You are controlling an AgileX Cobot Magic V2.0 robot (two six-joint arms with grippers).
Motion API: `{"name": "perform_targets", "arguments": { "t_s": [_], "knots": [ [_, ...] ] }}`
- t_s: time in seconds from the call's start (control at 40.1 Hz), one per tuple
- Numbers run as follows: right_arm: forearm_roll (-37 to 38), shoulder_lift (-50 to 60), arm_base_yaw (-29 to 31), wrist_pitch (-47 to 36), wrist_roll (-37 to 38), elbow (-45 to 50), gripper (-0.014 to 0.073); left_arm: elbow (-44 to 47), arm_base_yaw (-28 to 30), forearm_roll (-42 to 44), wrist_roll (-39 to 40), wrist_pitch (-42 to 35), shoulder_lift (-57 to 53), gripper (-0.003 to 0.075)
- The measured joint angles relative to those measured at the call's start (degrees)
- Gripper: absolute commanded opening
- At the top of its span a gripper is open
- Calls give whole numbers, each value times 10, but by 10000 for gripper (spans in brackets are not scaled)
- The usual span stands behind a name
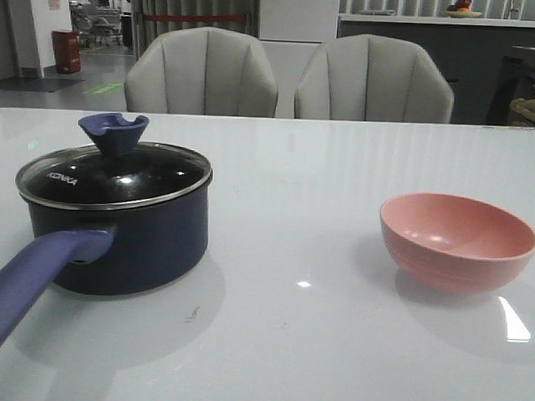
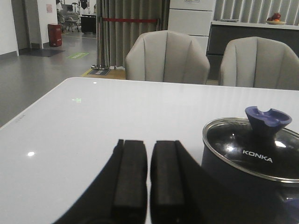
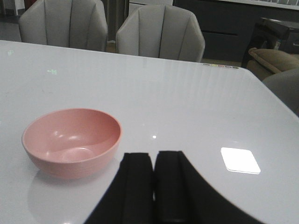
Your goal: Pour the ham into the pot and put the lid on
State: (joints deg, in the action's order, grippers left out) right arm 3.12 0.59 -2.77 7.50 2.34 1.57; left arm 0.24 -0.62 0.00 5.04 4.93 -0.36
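lid (image 1: 115,174) sits on pot (image 1: 124,239); both grippers (image 2: 148,179) (image 3: 153,189) pressed together, empty, bowl (image 3: 72,141) beside right jaws.

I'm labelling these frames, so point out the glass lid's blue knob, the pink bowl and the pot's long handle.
Blue cupped knob (image 1: 113,132), front view, its flared side.
Round pink bowl (image 3: 70,165), right wrist view, outer wall.
Long purple-blue pot handle (image 1: 35,276), front view, mid-length.

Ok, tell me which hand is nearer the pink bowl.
Right. The right hand sits just beside the pink bowl; the left hand is over by the pot.
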Motion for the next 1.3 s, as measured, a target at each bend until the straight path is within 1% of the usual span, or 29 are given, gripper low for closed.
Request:
{"name": "perform_targets", "arguments": {
  "t_s": [0.125, 0.325, 0.424, 0.799, 1.298],
  "knots": [
    [7, 0, 0, 1, 23, 0, 146, 0, 0, 0, 0, 0, 0, 132],
    [8, 0, 0, -19, 29, 0, 146, 0, 0, 0, 0, 0, 0, 132],
    [8, 0, 0, -33, 29, 0, 146, 0, 0, 0, 0, 0, 0, 132],
    [5, 0, -12, -37, 9, 0, 146, 0, 0, 0, 0, 0, 0, 132],
    [-6, 0, -12, -37, 8, 0, 146, 0, 0, 0, 0, 0, 0, 132]
  ]
}}
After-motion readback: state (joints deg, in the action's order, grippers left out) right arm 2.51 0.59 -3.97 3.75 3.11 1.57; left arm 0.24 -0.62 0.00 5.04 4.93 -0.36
